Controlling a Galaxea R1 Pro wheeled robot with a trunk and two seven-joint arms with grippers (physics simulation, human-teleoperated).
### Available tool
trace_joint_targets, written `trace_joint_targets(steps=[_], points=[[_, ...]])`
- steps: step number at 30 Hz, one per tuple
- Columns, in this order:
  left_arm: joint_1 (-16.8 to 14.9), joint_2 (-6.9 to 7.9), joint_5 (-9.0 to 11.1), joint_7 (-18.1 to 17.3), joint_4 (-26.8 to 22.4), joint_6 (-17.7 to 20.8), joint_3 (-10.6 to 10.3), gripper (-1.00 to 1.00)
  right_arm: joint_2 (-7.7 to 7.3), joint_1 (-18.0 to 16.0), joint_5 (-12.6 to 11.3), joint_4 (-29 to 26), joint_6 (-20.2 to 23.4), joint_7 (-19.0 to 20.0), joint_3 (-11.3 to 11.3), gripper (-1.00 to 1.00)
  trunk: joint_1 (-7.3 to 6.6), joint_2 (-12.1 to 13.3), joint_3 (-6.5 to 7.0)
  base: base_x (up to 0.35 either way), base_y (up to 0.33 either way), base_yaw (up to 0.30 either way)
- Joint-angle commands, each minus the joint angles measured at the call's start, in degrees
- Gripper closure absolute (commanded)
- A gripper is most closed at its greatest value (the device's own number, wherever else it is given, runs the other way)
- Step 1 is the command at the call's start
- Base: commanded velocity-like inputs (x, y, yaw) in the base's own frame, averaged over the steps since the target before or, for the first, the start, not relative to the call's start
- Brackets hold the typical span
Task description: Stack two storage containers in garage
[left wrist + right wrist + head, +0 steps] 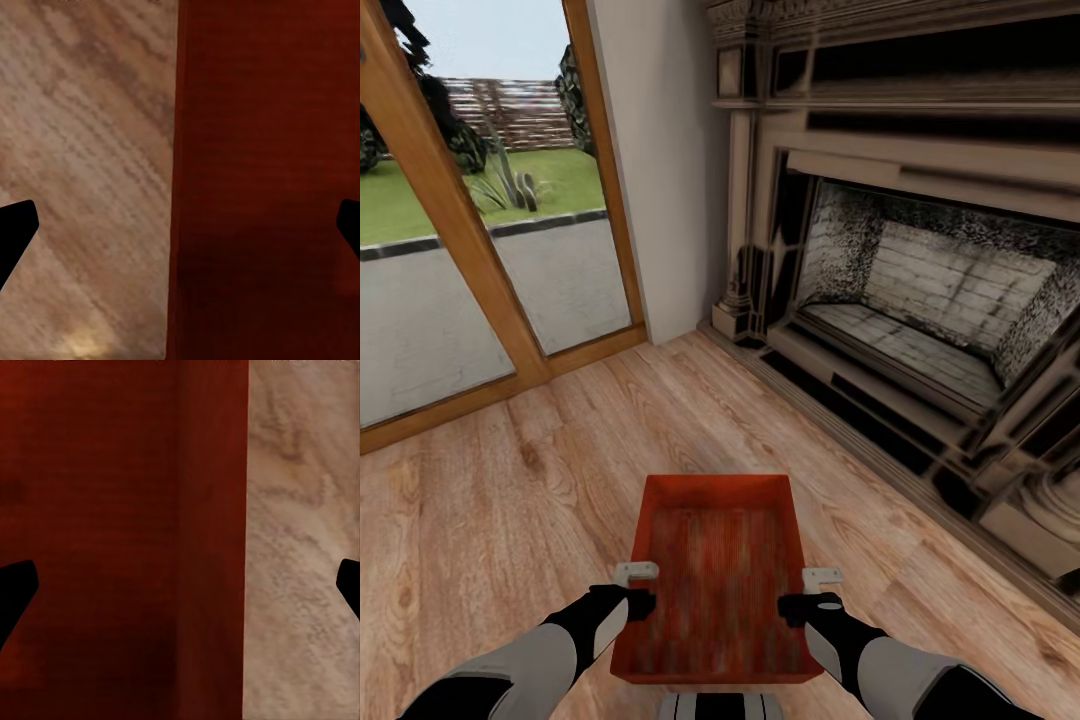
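Item, far left: wood-framed glass door (480, 250), garden beyond. Item, near left: my left gripper (632, 588), jaws spread astride the left wall of the orange-red rectangular plastic storage container (718, 580). Container sits near, centred on the light wood plank floor (490, 520). Item, near right: my right gripper (818, 592), jaws likewise spread astride the right wall. Risk: uneven closing or lifting could tilt the bin. Item, far right: dark brick-lined fireplace (920, 290), its hearth step hemming that side.

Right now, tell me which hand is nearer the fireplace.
Right. The right hand sits at the storage container's side wall that faces the fireplace; the left hand is at the opposite wall, toward the glass door.
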Motion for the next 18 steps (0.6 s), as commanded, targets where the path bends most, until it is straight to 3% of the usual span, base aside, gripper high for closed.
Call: trace_joint_targets(steps=[1,18], points=[[0.0,-0.01,0.4,0.3,-0.1,0.3,-0.1,1.00,0.01,0.0,-0.5,0.0,0.0,-0.2,0.5,1.00,-0.01,0.0,-0.04,0.000,0.000,0.000],[0.0,-0.05,0.2,0.4,0.0,0.2,-0.1,1.00,0.01,0.0,-0.6,0.0,0.1,-0.2,0.3,1.00,-0.01,0.0,-0.04,0.000,0.000,0.000]])
